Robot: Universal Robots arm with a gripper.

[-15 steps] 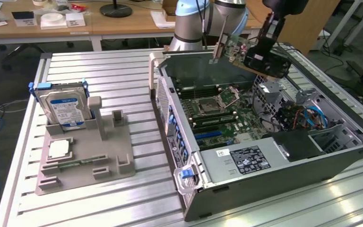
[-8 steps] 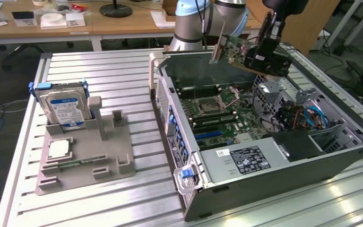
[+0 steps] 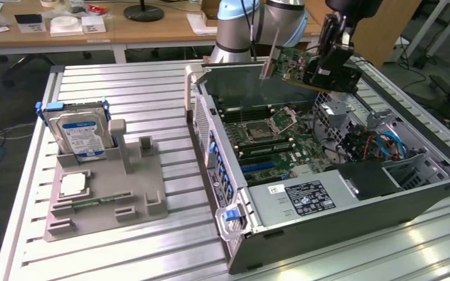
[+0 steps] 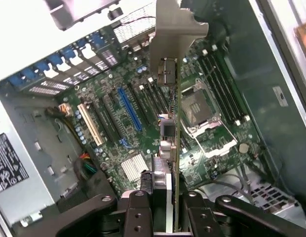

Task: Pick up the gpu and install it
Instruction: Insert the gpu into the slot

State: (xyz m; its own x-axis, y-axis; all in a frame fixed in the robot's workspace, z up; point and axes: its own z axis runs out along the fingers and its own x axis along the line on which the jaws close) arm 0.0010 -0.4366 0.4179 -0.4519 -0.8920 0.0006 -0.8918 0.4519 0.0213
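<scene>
1. The end effector (image 3: 324,67) hangs over the open computer case (image 3: 412,199), pinching the gpu (image 3: 294,61) between its two fingers (image 4: 137,217). In the wrist view the fingers press on either face of the card.
2. The gpu is in the air, clear of the case and not seated in any slot. From the exterior view it sits tilted, with its green board reaching out from the end effector toward the exterior view's left.
3. The silver bracket (image 4: 175,29) is at the far end of the card from the end effector. In the wrist view the card is seen edge-on, running straight away from the fingers.
4. Directly below the end effector lies the motherboard (image 3: 276,143), flat in the bottom of the case.
5. In the wrist view, beyond the held card, a blue expansion slot (image 4: 129,111) lies on one side of the card's edge. The processor socket (image 4: 197,106) lies on the other side.
6. Lower in the case and nearer the camera than the end effector is a grey power supply (image 3: 303,199) with a black label. Blue cables (image 3: 385,143) sit below the end effector toward the exterior view's right.
7. Well away from the end effector, toward the exterior view's left, a grey holder (image 3: 131,193) stands on the slatted metal desk (image 3: 131,88). A hard drive (image 3: 80,132) with a blue and white label stands upright in it.
8. Behind the end effector rises the robot arm's pale blue and silver base (image 3: 241,26).
</scene>
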